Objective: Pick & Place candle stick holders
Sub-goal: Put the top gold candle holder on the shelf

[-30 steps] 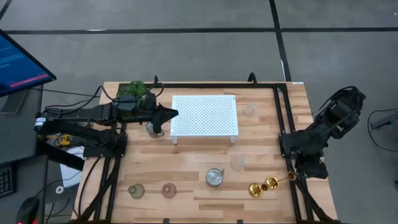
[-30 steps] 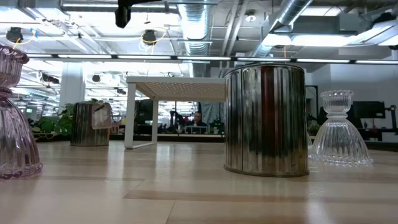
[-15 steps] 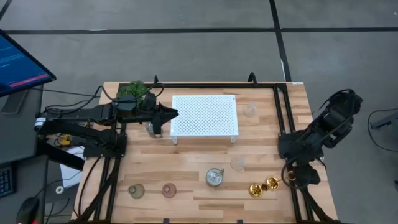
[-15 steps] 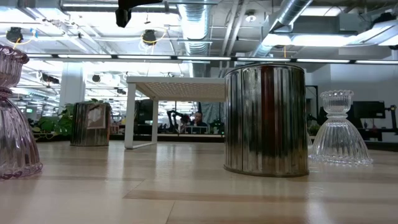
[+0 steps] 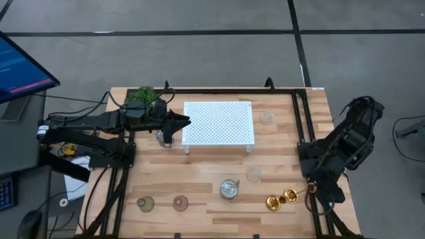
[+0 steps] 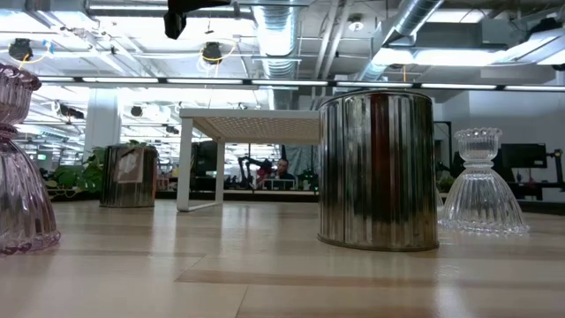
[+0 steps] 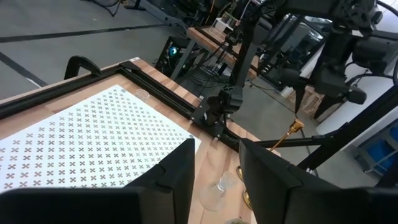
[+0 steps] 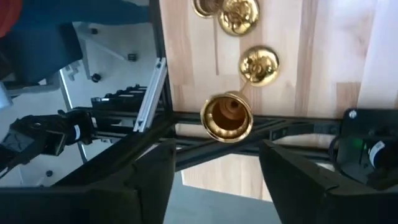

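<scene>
Little of the task was judged done. The right pincer (image 5: 323, 189), spread, hung over the tall gold holder (image 8: 227, 116) at the surface's right edge, unpinched. The left pincer (image 5: 171, 133), spread, was placed over a silvery cup (image 6: 128, 177) beside the white stand (image 5: 218, 122). Other holders remained scattered along the near edge.

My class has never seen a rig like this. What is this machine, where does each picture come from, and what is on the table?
These are two robot arms at a wooden table. One camera looks straight down, one sits at table height, and one rides on each wrist.

On the table are a white perforated stand, a plant and small candle holders: two clear glass ones, two silvery cups, a greenish one, a pinkish one and a short gold one.

The right gripper is open at the table's right edge, with the tall gold holder in front of it but not gripped. The left gripper is open too, beside the stand, and holds nothing.
</scene>
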Robot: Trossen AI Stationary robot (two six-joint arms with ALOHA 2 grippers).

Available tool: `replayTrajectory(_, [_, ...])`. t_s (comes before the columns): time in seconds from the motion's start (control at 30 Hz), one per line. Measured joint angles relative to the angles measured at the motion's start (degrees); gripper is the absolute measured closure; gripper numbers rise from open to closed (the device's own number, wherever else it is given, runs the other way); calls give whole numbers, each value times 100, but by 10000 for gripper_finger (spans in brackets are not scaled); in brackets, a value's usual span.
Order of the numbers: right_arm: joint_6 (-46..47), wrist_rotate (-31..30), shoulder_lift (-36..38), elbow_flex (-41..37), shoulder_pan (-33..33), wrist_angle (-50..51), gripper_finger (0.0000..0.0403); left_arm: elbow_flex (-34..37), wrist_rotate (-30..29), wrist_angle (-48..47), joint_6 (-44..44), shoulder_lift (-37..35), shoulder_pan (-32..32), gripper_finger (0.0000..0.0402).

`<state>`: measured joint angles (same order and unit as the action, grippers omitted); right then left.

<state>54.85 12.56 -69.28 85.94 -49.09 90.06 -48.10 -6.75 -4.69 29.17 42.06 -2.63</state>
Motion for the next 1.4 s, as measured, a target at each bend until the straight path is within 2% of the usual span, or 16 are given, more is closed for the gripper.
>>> replayTrajectory(0.23, [210,13,181,-12,-1,-6,138,0,1,0,-39,0,-2,266])
replayTrajectory(0.7, [176,16,241,-10,13,-12,137,0,78,7,-22,0,0,259])
replayTrajectory(0.9, [-50,-180,243,-10,-28,-6,137,0,181,28,-50,0,0,256])
replayTrajectory(1.13, [-850,-367,-24,-12,1,-9,137,0,183,70,-55,0,0,256])
replayTrajectory(1.4, [-938,-365,-232,-12,-7,-5,137,0,178,89,-61,1,0,256])
